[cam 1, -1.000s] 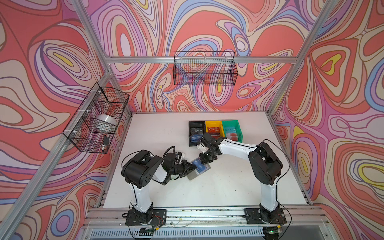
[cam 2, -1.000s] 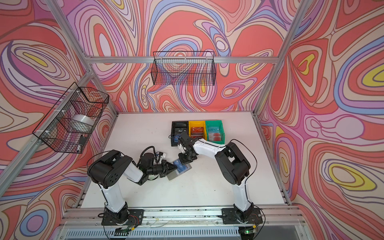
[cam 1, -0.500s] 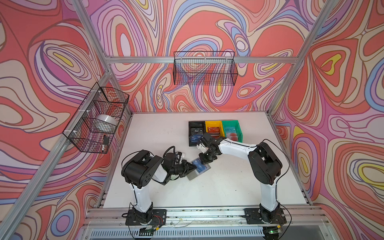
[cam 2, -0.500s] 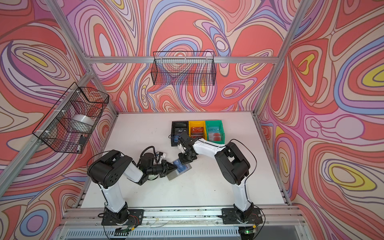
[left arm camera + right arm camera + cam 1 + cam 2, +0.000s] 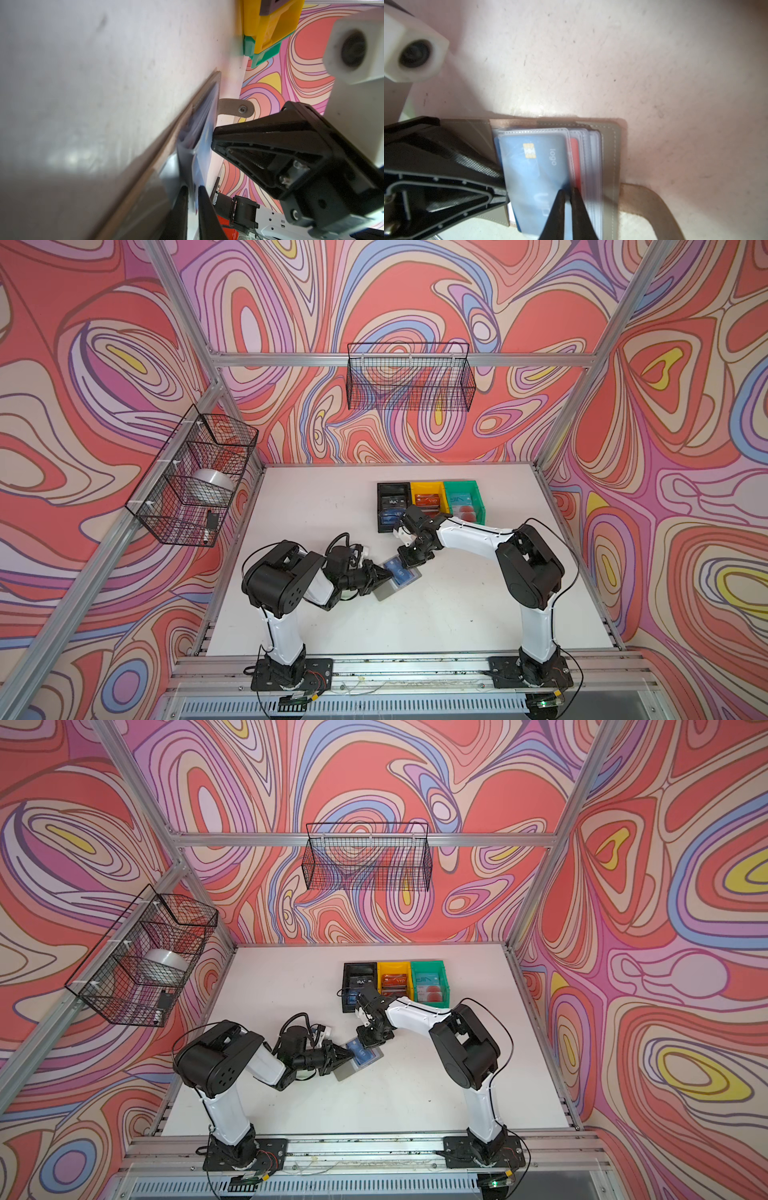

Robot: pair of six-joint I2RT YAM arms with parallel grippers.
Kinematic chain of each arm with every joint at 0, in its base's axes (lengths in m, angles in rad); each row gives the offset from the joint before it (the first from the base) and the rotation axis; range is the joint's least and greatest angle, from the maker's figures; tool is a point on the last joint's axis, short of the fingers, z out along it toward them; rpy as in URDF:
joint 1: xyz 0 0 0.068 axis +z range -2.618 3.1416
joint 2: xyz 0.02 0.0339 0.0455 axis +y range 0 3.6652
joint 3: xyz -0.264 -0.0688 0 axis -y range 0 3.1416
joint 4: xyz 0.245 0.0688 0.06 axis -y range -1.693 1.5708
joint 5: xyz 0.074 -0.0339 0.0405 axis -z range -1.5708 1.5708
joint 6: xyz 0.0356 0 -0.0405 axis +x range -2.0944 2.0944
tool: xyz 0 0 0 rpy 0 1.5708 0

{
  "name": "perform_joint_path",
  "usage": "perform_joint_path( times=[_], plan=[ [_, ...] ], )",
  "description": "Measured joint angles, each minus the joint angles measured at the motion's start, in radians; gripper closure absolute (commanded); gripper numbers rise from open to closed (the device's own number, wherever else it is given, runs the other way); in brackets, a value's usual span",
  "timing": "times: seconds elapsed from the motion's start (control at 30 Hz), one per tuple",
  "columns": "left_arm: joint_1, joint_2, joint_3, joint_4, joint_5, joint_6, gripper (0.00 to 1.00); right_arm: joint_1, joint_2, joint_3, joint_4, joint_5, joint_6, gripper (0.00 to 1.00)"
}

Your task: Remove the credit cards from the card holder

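No visible shift against the frames of a second ago: card holder (image 5: 386, 593), left gripper (image 5: 384, 572) and right gripper (image 5: 409, 562) all where they were.

Lying open and flat on the white table (image 5: 311, 510), middle front, between the two arms. Clamped at the edge of a clear sleeve by the left gripper, fingers (image 5: 180, 207) drawn narrow on it. Uppermost in the fanned clear sleeves (image 5: 593, 145), a blue card (image 5: 533, 166) with gold chip and the word "logo"; just behind, the edge of a red card (image 5: 576, 158). Nipped at the blue card's long edge by the right gripper, fingers (image 5: 557, 212) almost together; card alone or card with sleeve, hard to tell in the blurred wrist view. Closing tab (image 5: 654, 197) curving out onto the table.

Behind, touching in a row: black bin (image 5: 379, 506) with a dark VIP card (image 5: 395, 502); yellow bin (image 5: 426, 485) with a red VIP card (image 5: 428, 501); green bin (image 5: 478, 497) with a pale card (image 5: 467, 512) bearing red discs. On the left wall, a wire basket (image 5: 166, 506) holding a silvery round object (image 5: 212, 485).

Holder matte grey, stitched along rounded edges; sleeves glossy, seams dotted; cards thin, stiff, round-cornered; bins smooth plastic; table matte, flecked with small scuffs.
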State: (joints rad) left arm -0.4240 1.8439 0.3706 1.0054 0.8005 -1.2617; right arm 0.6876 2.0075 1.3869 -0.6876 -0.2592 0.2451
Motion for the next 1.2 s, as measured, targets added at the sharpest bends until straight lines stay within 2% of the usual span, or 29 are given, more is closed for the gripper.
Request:
perform_joint_path(
  times=[1.2],
  plan=[
    [-0.014, -0.053, 0.031, -0.146, -0.019, -0.007, 0.85, -0.005, 0.001, -0.005, 0.008, -0.022, 0.0, 0.86]
  ],
)
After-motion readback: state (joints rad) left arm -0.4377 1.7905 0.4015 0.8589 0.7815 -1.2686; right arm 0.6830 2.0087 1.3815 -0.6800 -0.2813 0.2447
